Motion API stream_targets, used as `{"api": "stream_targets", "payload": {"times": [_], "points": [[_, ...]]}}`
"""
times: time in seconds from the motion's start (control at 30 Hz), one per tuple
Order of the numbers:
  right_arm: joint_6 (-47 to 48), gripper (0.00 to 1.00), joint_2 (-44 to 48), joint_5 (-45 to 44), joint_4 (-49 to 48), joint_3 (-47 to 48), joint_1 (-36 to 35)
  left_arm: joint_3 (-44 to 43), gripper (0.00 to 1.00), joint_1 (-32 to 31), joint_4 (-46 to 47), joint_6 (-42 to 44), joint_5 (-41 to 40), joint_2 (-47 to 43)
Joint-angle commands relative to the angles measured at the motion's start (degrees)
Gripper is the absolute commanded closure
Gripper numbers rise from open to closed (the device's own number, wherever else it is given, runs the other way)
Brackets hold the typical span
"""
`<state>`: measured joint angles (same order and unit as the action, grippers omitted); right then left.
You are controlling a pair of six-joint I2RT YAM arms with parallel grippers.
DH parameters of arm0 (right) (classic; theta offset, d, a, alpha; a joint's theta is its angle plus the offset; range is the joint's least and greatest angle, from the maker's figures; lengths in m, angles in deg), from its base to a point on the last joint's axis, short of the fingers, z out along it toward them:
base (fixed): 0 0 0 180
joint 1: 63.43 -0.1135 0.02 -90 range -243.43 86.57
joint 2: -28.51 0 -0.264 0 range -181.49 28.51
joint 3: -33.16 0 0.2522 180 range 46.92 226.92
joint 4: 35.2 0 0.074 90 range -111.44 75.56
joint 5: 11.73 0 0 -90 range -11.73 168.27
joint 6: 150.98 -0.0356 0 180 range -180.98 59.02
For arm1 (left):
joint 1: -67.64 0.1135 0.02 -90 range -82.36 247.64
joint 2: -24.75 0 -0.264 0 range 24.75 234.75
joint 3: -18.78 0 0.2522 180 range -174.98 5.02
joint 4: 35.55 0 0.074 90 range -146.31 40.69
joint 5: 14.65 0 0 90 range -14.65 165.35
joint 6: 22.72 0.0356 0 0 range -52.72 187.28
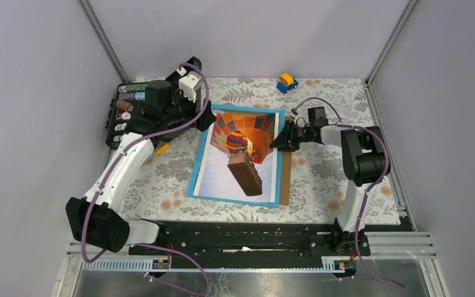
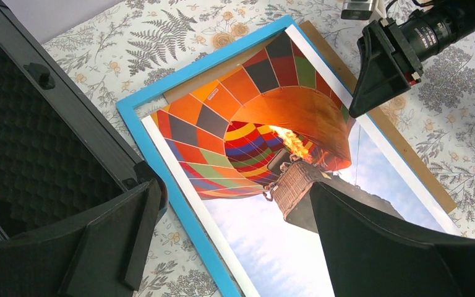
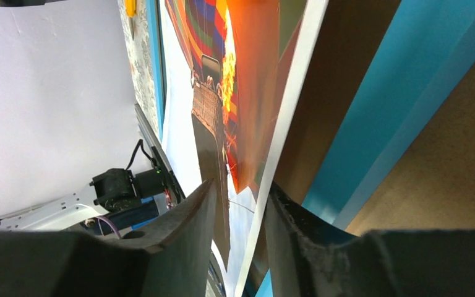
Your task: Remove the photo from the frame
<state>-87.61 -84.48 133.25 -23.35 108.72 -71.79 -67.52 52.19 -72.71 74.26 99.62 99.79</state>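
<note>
The frame [image 1: 193,176] lies flat on the flowered cloth, its turquoise border up. The photo [image 1: 222,176] of the orange balloon lies in it. My right gripper [image 1: 281,138] is at the photo's right edge. In the right wrist view its jaws stand a narrow gap apart [image 3: 242,204], with the photo's white edge [image 3: 284,117] between them, lifted off the brown backing [image 3: 340,80] and touching the right finger [image 3: 297,247]. My left gripper [image 1: 205,119] is wide open and empty above the frame's far-left corner. In its wrist view [image 2: 235,247] it spans the blue border [image 2: 179,204] and the photo [image 2: 253,247].
A black foam-lined case [image 1: 130,114] of poker chips stands far left, right beside the left gripper. A blue and yellow toy car [image 1: 287,81] sits at the back. A small yellow object [image 1: 162,148] lies left of the frame. A brown board [image 1: 286,179] sticks out along the frame's right side.
</note>
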Motion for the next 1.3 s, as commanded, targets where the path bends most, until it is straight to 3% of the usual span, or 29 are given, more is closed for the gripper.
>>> {"api": "stream_targets", "payload": {"times": [0.0, 0.37, 0.67, 0.9, 1.03, 1.27], "points": [[2.75, 0.55, 1.87, -1.45, 4.26, 3.35, -0.43, 0.80, 0.01, 0.33, 2.67, -0.08, 1.88, -1.22], [14.66, 0.12, 9.96, -14.64, 25.26, 13.66, 3.28, -1.87, 0.01, 0.59, -4.29, 1.32, -1.60, -0.78], [24.86, 0.01, 15.42, -12.64, 36.26, 26.30, 11.14, -11.13, 0.01, 2.40, -12.44, 2.00, -3.61, 2.46], [34.15, 0.00, 19.37, -9.90, 44.50, 31.16, 18.67, -20.88, 0.01, 18.63, -22.76, 4.69, 8.07, 8.74], [37.61, 0.00, 20.67, -6.94, 44.87, 26.47, 24.34, -17.99, 0.01, 26.82, -23.21, 5.22, 12.59, 9.20], [44.01, 0.00, 21.29, -6.16, 44.59, 16.55, 29.83, -5.57, 0.01, 32.78, -20.64, 8.72, 9.25, 7.37]]}}
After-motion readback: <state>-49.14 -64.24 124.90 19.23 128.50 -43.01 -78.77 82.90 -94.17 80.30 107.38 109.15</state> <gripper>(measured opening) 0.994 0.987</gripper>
